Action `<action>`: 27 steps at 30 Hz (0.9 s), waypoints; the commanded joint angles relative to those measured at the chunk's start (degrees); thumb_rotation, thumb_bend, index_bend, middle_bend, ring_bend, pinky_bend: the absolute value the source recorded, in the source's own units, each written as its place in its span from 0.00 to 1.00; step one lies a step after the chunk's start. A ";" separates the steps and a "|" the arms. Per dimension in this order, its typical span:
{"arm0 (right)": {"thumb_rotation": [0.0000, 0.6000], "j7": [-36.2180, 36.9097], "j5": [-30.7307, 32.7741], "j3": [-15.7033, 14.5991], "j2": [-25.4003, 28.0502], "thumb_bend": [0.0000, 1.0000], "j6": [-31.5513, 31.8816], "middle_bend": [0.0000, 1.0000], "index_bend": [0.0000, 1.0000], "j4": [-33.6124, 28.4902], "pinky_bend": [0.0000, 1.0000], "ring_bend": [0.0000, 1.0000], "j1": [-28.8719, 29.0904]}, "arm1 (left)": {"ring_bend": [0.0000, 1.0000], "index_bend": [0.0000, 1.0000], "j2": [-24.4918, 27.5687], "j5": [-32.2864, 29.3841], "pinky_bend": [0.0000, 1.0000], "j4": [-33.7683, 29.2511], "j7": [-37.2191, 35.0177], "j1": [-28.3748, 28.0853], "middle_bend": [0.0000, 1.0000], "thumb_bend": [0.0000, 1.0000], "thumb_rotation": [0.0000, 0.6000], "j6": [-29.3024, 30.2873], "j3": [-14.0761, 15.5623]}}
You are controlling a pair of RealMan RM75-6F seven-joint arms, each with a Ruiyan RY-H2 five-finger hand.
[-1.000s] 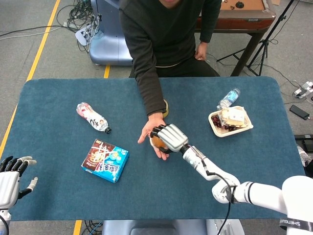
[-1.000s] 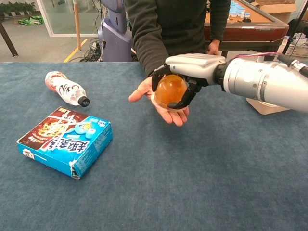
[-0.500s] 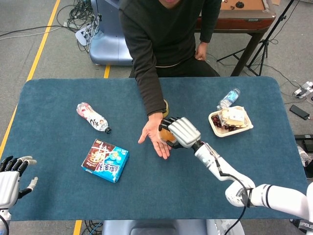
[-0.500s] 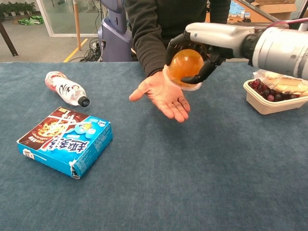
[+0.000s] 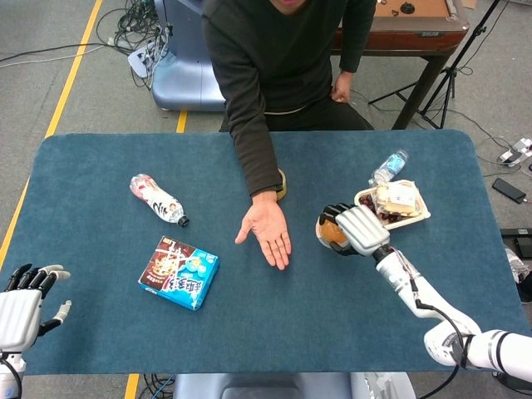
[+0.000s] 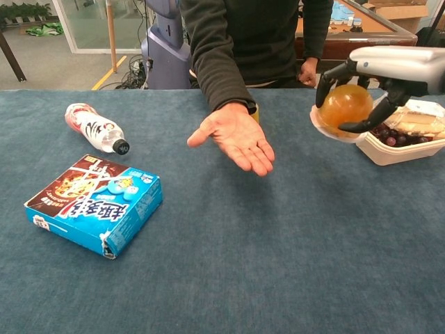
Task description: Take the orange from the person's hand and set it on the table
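Right robot hand [image 6: 372,83] grips orange [image 6: 345,106], fingers curled around it, held above bench [image 6: 278,264] just beside food tray [image 6: 396,149]. Person's hand [image 6: 236,139] palm up, well apart from orange. Left robot hand [image 5: 23,303] spread at bench edge, holding nothing.

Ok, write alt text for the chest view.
The robot's right hand holds an orange in the air beside a tray of food, clear of the person's open, empty palm. On the blue table lie a snack box and a bottle.
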 commanded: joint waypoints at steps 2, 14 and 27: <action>1.00 1.01 0.16 -1.39 -2.01 0.48 -1.81 0.49 0.65 3.47 0.77 0.41 -0.30 | 0.23 0.36 -0.13 0.12 0.11 -0.20 0.41 -0.16 0.28 0.30 1.00 -0.17 0.01; 1.00 3.85 -0.30 -3.16 -10.51 0.48 -5.94 0.46 0.65 15.52 0.74 0.40 0.19 | 0.23 0.36 -0.16 -0.31 0.11 0.23 0.04 0.05 0.28 0.30 1.00 -0.22 0.13; 1.00 2.09 -0.56 -3.92 -11.84 0.36 -6.57 0.05 0.02 17.33 0.23 0.00 -0.27 | 0.23 0.36 -0.41 -0.57 0.11 0.92 -0.61 0.05 0.28 0.30 1.00 -0.34 0.06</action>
